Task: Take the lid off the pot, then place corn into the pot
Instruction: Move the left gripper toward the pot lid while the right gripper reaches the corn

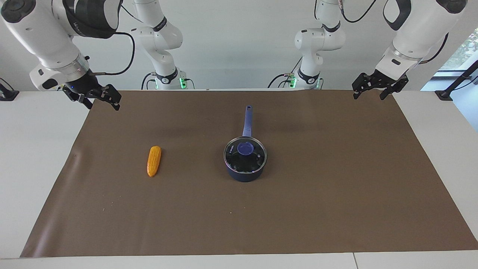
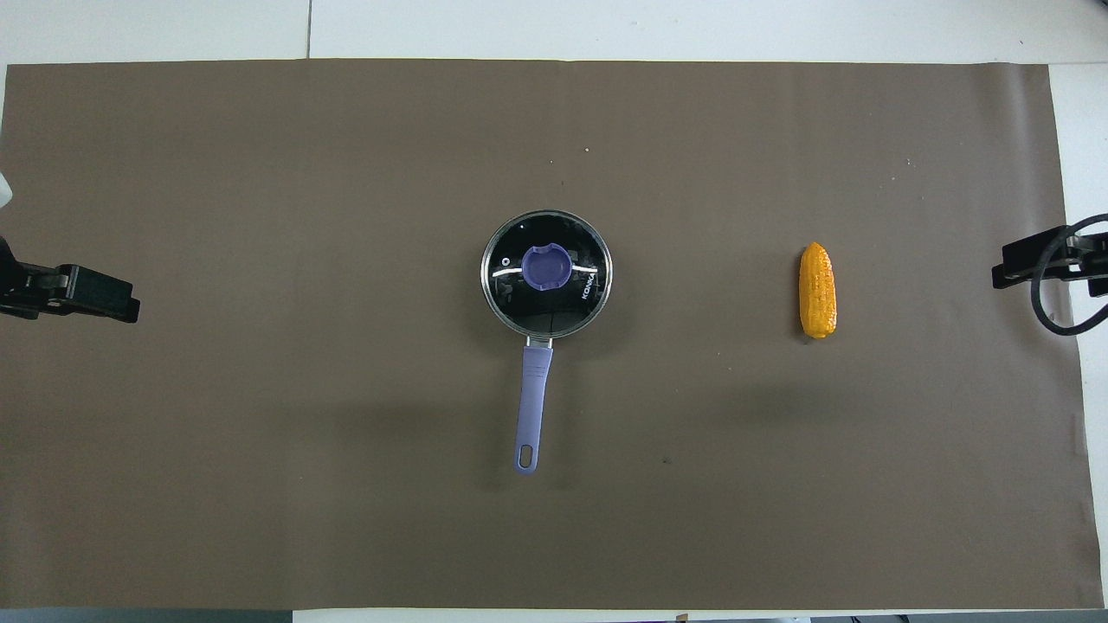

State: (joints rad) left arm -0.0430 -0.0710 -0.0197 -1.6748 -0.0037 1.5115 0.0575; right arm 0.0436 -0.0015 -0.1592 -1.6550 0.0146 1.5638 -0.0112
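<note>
The dark navy pot (image 1: 244,172) stands mid-mat with its blue-purple handle (image 1: 247,121) pointing toward the robots. The glass lid (image 1: 239,158) with a blue-purple knob (image 1: 245,148) sits shut on it; both also show in the overhead view, the lid (image 2: 519,303) on the pot. The orange-yellow corn (image 1: 154,160) lies on the mat toward the right arm's end, also in the overhead view (image 2: 818,290). My left gripper (image 1: 370,95) hangs open and empty over the mat's edge at the left arm's end. My right gripper (image 1: 102,104) hangs open and empty over the mat's edge at the right arm's end.
A brown mat (image 1: 317,194) covers most of the white table (image 1: 37,157). Both grippers show at the side edges of the overhead view, the left gripper (image 2: 95,298) and the right gripper (image 2: 1026,264). Both arms wait.
</note>
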